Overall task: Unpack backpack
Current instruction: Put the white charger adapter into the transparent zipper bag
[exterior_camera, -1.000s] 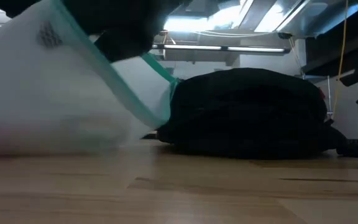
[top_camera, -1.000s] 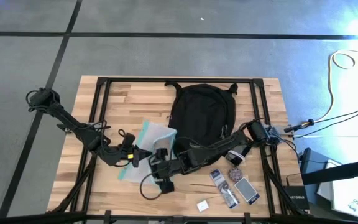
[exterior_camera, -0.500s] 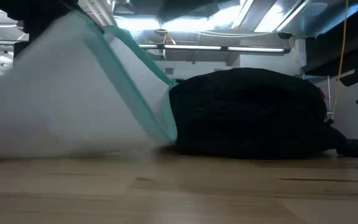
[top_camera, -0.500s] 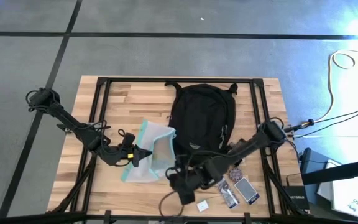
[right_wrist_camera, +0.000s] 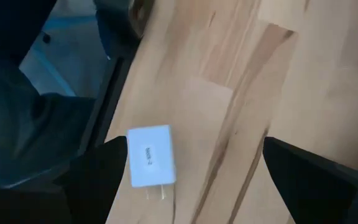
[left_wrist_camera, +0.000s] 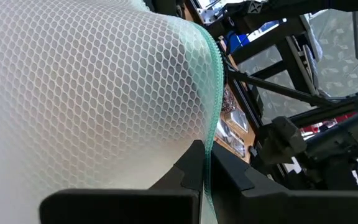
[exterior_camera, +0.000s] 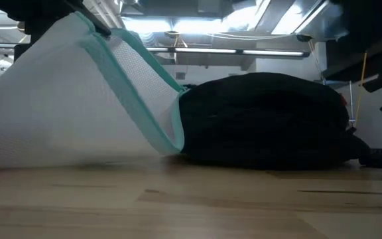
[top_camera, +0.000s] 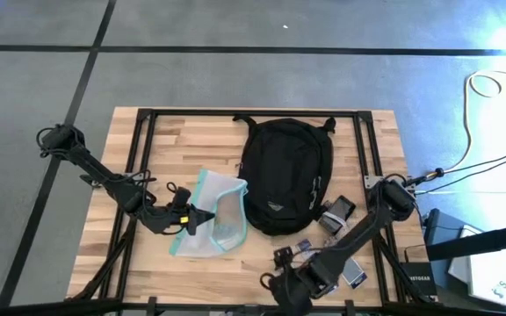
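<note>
Left gripper (top_camera: 193,219) clamped on mesh pouch (top_camera: 213,224) beside backpack (top_camera: 285,174) — right gripper (right_wrist_camera: 188,180) spread above white charger (right_wrist_camera: 150,157).

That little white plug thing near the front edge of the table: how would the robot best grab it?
Probably across the white charger's two long flat sides, coming straight down from above. It lies flat on the bare wooden table, prongs sticking out one short end, and the open right gripper hovers above it with one finger on each side.
</note>
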`<state>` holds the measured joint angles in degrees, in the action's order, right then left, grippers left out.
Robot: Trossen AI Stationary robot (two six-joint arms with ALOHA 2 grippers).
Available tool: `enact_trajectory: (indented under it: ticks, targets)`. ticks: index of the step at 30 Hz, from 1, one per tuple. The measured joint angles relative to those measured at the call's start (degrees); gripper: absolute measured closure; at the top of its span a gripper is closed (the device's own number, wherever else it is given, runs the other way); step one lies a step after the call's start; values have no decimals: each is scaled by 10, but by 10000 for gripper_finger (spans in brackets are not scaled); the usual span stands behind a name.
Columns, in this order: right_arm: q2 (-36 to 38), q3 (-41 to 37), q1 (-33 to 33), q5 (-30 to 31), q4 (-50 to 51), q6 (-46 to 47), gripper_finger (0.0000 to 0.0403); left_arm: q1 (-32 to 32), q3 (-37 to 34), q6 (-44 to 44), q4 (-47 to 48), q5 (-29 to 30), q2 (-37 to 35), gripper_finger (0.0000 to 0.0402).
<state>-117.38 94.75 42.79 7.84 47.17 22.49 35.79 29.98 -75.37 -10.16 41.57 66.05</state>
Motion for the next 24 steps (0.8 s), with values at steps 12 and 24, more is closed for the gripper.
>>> enact_trajectory:
  ticks: [12, 24]
  targets:
    - [0, -26, 20, 45, -52, 51, 45, 11, 0, 64, -85, 43, 0, 400]
    - [0, -95, 45, 61, -131, 14, 45, 11, 0, 64, -85, 43, 0, 400]
